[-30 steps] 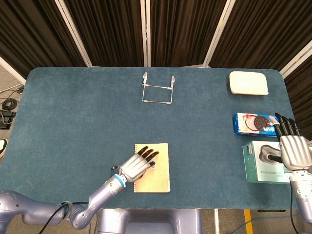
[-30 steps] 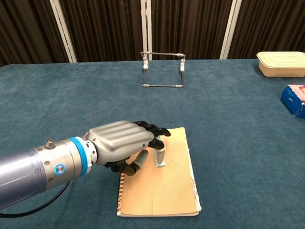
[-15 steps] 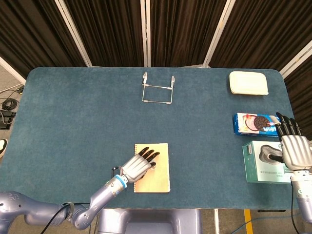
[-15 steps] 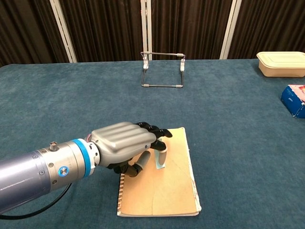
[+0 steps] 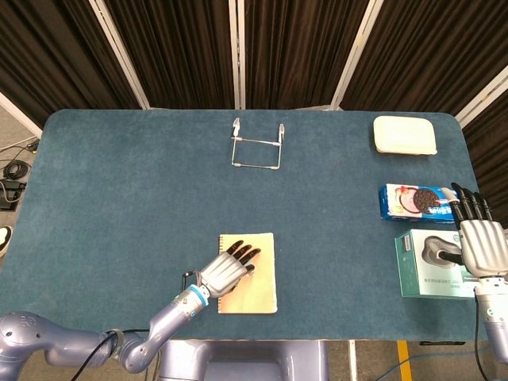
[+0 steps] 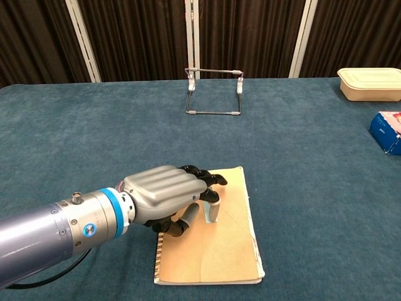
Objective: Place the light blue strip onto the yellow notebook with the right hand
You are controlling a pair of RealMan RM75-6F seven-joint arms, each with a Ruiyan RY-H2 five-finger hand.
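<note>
The yellow notebook (image 5: 260, 292) (image 6: 219, 257) lies near the table's front edge. My left hand (image 5: 227, 271) (image 6: 164, 192) is over its upper left part, fingers curled down. Under the fingertips a small light blue strip (image 6: 212, 212) lies flat on the notebook page; a fingertip presses on it. The head view hides the strip under the hand. My right hand (image 5: 479, 242) is at the far right edge, fingers straight and apart, holding nothing, over a green box. The chest view does not show it.
A wire stand (image 5: 256, 151) (image 6: 214, 94) stands at the back middle. A cream lidded container (image 5: 405, 135) (image 6: 371, 83) sits at the back right, a blue cookie pack (image 5: 409, 201) (image 6: 388, 130) in front of it, then the green box (image 5: 429, 270).
My left hand has slid slightly toward the front edge and lowered, the strip staying under its fingertips. The right hand has stayed still.
</note>
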